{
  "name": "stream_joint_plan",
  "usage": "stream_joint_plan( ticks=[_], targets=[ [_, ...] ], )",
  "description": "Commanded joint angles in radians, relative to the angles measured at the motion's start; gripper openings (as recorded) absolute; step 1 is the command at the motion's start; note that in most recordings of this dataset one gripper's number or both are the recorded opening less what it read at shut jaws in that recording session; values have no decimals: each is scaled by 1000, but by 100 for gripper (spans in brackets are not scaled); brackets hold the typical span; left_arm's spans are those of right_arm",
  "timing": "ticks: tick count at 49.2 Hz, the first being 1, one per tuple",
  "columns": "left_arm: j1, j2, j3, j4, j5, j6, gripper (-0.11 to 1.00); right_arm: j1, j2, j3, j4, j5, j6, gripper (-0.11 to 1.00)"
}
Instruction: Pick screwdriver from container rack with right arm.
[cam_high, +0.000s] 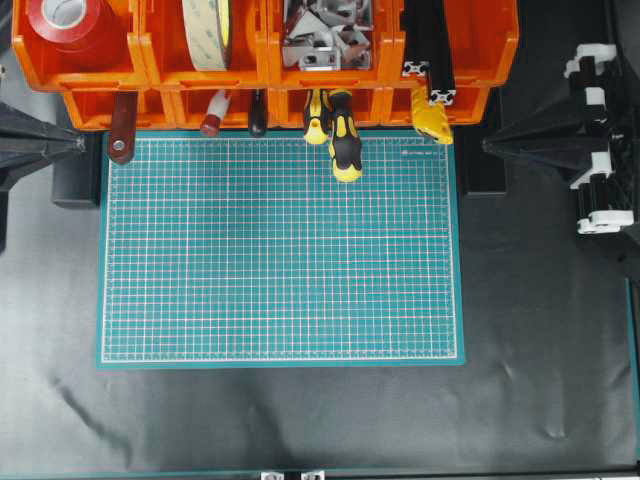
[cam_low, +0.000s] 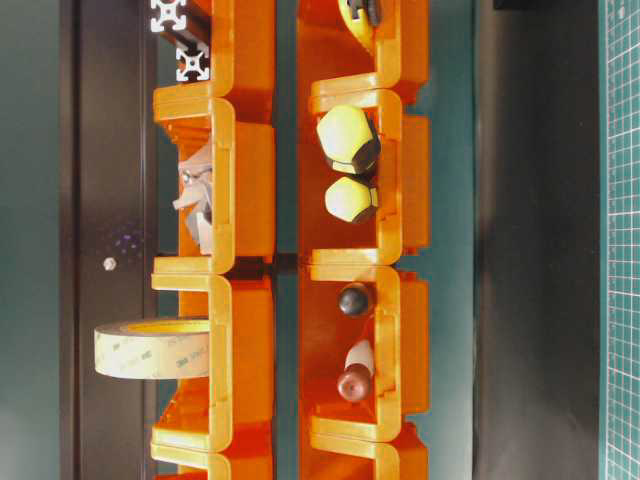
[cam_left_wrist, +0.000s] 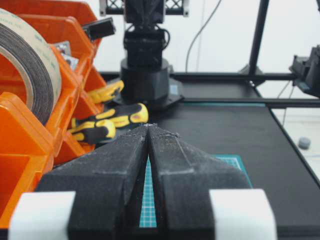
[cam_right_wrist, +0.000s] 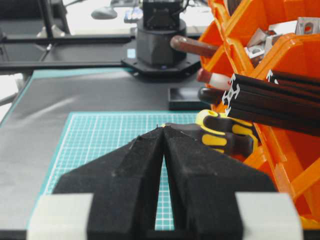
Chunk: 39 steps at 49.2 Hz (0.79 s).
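Note:
The screwdriver (cam_high: 345, 146) lies in a lower bin of the orange container rack (cam_high: 265, 75), its chunky yellow-and-black handle sticking out over the mat's top edge. Its handle end (cam_low: 347, 138) faces the table-level view. In the left wrist view the screwdriver (cam_left_wrist: 122, 115) lies ahead left; in the right wrist view its handle (cam_right_wrist: 225, 134) is just right of the fingertips. My right gripper (cam_high: 487, 146) (cam_right_wrist: 163, 127) is shut and empty, right of the rack's lower row. My left gripper (cam_high: 82, 146) (cam_left_wrist: 149, 126) is shut and empty at the left.
A slimmer yellow-and-black tool (cam_high: 316, 116) lies beside the screwdriver. A yellow cutter (cam_high: 432, 118), black extrusions (cam_high: 430, 55), metal brackets (cam_high: 325, 40), tape rolls (cam_high: 210, 30) (cam_high: 65, 25) and a red-handled tool (cam_high: 122, 130) fill other bins. The green cutting mat (cam_high: 280, 260) covers the middle.

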Motion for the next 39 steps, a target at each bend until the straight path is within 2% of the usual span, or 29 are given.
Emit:
stream_joint_plan(
  ticks=[1,4,7,13,20,25,32,35,39],
  targets=[
    [-2,43,-17,31,21,-21,6,-3,15,-9,9,-8,15,2],
    [-3,55,-38,31,55,-40,7,0,20,-15,17,12,23,7],
    [-5,60,-66,31,77,-51,0,8,25,-40,20,52,43,1],
    [-6,57,-114,31,124,-51,0,26,44,-114,18,183,86,0],
    [-9,44,-156,31,218,-52,0,63,97,-227,15,336,86,0],
    [-14,31,-167,31,267,-57,0,98,164,-334,-6,460,86,0],
    [-20,12,-170,31,290,-57,0,169,281,-485,-87,640,86,0],
    [-20,5,-172,31,291,-58,0,198,327,-546,-144,713,87,0],
    [-20,-3,-173,31,291,-58,0,236,391,-623,-244,808,97,0]
  ],
)
